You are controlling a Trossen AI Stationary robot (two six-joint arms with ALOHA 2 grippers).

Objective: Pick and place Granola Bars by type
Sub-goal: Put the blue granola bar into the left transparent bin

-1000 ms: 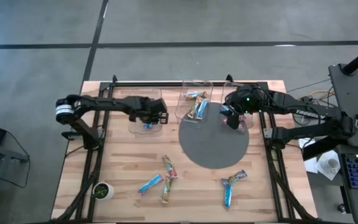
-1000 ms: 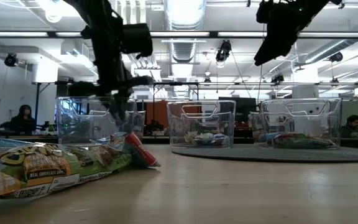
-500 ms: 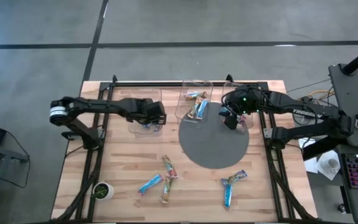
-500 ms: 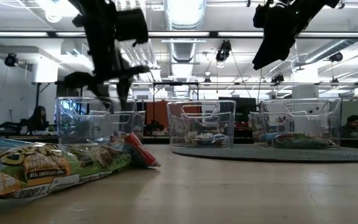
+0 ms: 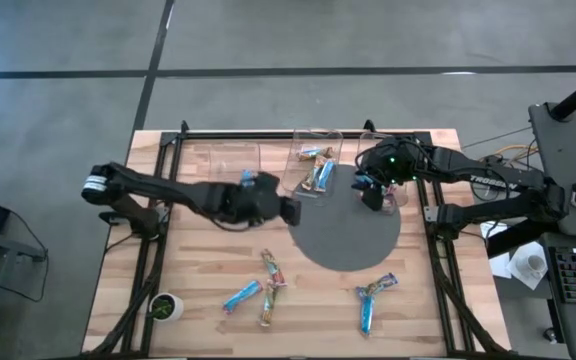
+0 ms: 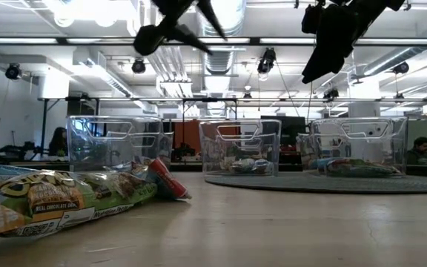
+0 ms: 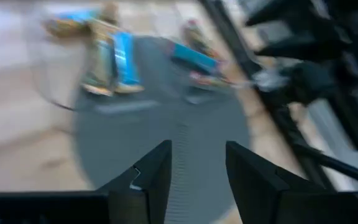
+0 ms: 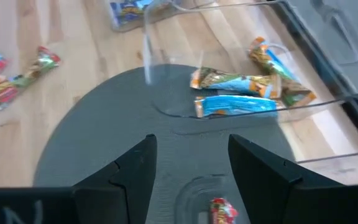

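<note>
Left tool [image 5: 290,211]: your fingers part-spread, empty, above mat [image 5: 343,235] edge | Right tool [image 5: 372,192]: fingers apart, empty, over right bin [image 5: 383,160] | Bars: three in middle bin [image 5: 313,160] ahead of left tool; blue bar [image 5: 251,180] just behind it; loose bars [image 5: 268,280] on near counter [image 5: 198,260]

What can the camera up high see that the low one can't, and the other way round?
Only the high view shows the little green-and-white cup. Only the low view shows people in the room behind. Both show the three clear bins, the grey mat, granola bars, the left gripper and the right gripper.
</note>
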